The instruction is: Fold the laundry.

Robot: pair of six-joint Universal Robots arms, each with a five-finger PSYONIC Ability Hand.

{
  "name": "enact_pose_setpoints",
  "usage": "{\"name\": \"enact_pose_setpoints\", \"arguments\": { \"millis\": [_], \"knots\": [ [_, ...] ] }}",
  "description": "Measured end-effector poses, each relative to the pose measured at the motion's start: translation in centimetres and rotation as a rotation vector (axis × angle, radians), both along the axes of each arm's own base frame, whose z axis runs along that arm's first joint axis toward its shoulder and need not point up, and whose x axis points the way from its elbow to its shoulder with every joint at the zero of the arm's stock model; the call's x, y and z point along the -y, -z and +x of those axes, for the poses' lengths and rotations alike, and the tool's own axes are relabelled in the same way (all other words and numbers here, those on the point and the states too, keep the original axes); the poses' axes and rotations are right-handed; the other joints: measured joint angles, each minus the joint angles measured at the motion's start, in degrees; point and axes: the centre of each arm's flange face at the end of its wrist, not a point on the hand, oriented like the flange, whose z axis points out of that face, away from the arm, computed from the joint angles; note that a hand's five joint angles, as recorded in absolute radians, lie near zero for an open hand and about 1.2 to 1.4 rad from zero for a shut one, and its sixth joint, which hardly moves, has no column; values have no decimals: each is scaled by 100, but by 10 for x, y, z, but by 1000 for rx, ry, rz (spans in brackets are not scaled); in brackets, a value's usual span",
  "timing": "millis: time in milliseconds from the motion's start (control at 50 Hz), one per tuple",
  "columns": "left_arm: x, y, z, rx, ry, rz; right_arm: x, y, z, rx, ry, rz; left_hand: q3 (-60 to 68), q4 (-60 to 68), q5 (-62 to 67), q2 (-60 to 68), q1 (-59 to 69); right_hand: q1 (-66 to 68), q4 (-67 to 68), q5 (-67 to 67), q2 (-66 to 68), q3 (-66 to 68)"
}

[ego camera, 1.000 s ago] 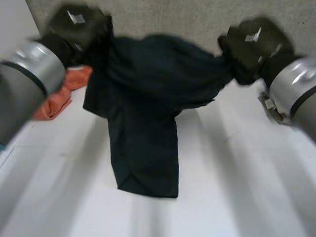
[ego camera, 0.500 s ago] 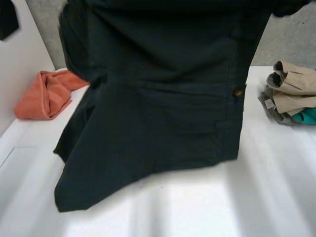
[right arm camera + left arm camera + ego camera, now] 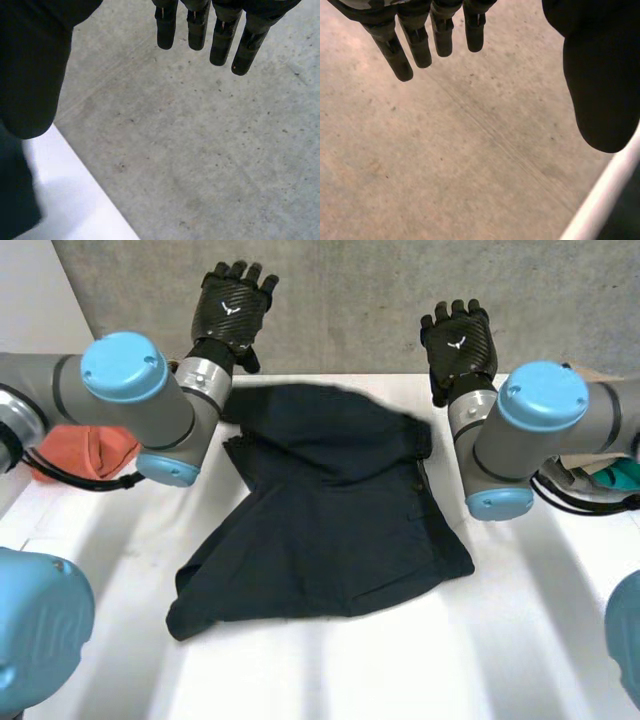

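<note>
One dark, creased garment (image 3: 330, 510) lies rumpled on the smooth white table (image 3: 400, 670), an orange cloth (image 3: 90, 455) beside it. The left hand (image 3: 232, 310) and right hand (image 3: 458, 340) are raised, fingers straight, holding nothing.

Several cloths, two hands.
One dark garment (image 3: 340, 510), one orange cloth (image 3: 85, 450) at the bench's (image 3: 400, 670) left edge, beige and teal cloths (image 3: 620, 478) at its right; left hand (image 3: 232, 310), right hand (image 3: 458, 340).

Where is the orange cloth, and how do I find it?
Start at the white table, where a dark navy garment lies in the middle. Look toward the robot's left arm: the orange cloth lies crumpled on that side, partly hidden behind that arm. Nothing else is orange: the garment is dark and the teal cloth lies on the other side.
</note>
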Motion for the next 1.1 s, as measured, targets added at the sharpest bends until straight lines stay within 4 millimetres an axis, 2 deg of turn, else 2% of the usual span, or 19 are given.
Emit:
{"name": "enact_pose_setpoints", "arguments": {
  "millis": [40,120,200,240,300,360,440,500,560,600,680,780,940,1100],
  "knots": [
    [1,-3,-2,-17,-2,-24,2,0,1,8,4,-23,-90,-71,-40,-74,0,0,0,0,0,0],
    [-8,-20,4,-38,-27,-28,-7,-23,-5,20,5,-52,-111,-89,-40,-117,0,-53,-152,-118,-179,-260],
    [-22,-27,13,-31,-45,6,-21,-42,-12,18,-2,-57,-111,-89,-40,-117,0,-53,-152,-118,-179,-260],
    [-37,-28,21,-13,-52,47,-39,-57,-19,2,-26,-39,-111,-89,-40,-118,0,-53,-152,-118,-179,-261],
    [-57,-27,30,12,-55,100,-57,-62,-26,-30,-61,8,-111,-89,-40,-119,0,-54,-152,-118,-179,-260],
    [-89,-23,45,56,-54,187,-82,-58,-37,-88,-112,119,-111,-89,-40,-119,0,-54,-152,-118,-179,-261],
    [-131,-12,63,113,-51,302,-100,-49,-49,-136,-139,240,-111,-89,-40,-119,0,-54,-152,-118,-179,-261],
    [-164,0,78,157,-49,400,-124,-30,-66,-191,-154,420,-110,-80,-38,-107,12,-54,-152,-118,-179,-260],
    [-186,15,91,187,-54,476,-140,-11,-74,-224,-166,538,40,62,39,62,166,-54,-152,-118,-179,-261],
    [-193,25,99,200,-65,513,-149,1,-78,-237,-180,592,139,183,156,176,287,-15,-118,-79,-116,-182],
    [-194,42,113,208,-101,552,-161,22,-80,-247,-208,640,247,316,289,293,407,126,28,115,103,60],
    [-176,68,131,199,-136,584,-166,48,-79,-239,-234,628,886,951,922,929,1073,181,154,174,136,164],
    [-159,99,134,203,-18,652,-165,71,-76,-239,-246,646,970,1014,996,1014,1079,181,154,174,136,164],
    [-154,112,131,208,43,683,-166,81,-70,-200,-257,668,995,1035,1025,1026,1079,509,481,477,405,494]
  ]
}}
